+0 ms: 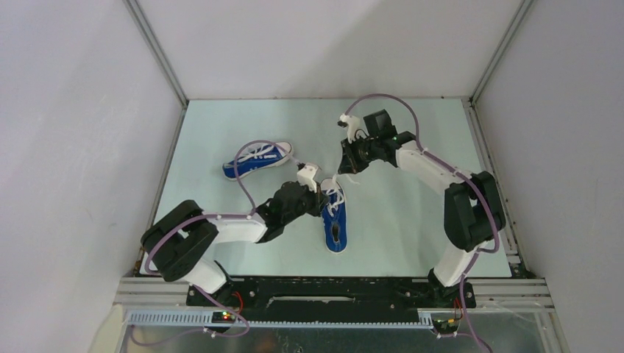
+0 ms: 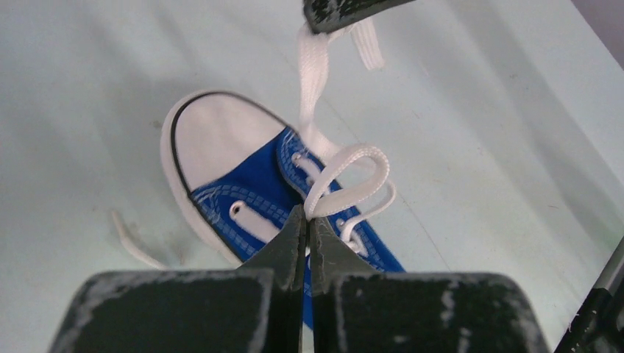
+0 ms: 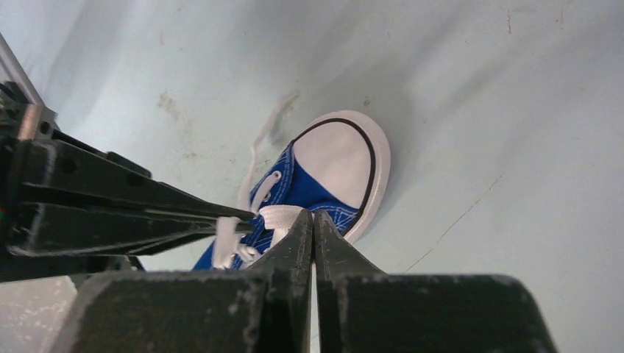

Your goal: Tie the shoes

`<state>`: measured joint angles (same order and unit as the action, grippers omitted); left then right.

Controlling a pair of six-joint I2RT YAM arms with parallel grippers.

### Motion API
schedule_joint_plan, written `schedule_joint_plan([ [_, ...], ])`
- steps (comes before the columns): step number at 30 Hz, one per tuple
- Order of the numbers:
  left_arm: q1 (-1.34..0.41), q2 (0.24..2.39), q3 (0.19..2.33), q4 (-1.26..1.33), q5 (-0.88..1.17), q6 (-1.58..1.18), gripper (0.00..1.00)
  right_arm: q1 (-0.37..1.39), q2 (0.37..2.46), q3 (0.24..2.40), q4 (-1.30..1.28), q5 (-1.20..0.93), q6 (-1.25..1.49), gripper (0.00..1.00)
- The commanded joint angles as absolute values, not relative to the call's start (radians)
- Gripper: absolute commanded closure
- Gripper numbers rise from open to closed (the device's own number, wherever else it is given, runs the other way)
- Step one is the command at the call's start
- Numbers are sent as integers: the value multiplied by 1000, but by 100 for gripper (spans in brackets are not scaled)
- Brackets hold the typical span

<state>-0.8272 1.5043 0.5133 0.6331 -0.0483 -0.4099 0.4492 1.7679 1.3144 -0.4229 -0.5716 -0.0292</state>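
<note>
Though near, shoe [image 2: 243, 176] half behind gripper [image 2: 307, 217].

Just ahead of the scuffed black left claw [image 2: 307, 215]: small royal-blue canvas sneaker [image 2: 254, 180] with pale stitching, white rubber toe cap [image 2: 217, 140] ringed by a thin black line, flat white cotton laces [image 2: 313, 81]. Smooth tabletop [image 2: 478, 110] under it is pale mint green, and the matching blue canvas sneaker [image 1: 252, 167] off to the claw's left has the same white trim.

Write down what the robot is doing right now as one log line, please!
step: tying near shoe | left jaws: shut on lace loop | right jaws: shut on lace end | other shoe: apart, untouched
</note>
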Motion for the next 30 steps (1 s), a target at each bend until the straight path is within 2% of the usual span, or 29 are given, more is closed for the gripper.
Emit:
schedule_joint_plan([
  [1,-845,1522,616,536,7,-283,100,472,1689,1310,-488,-528,57,100],
  [11,-871,1566,711,407,5,-214,100,518,1576,1311,-559,-493,107,100],
  [19,-871,1554,699,408,-56,-236,100,557,1512,1301,-661,-443,128,100],
  [30,-867,1522,660,458,-37,-237,100,631,1520,1195,-616,-397,198,100],
])
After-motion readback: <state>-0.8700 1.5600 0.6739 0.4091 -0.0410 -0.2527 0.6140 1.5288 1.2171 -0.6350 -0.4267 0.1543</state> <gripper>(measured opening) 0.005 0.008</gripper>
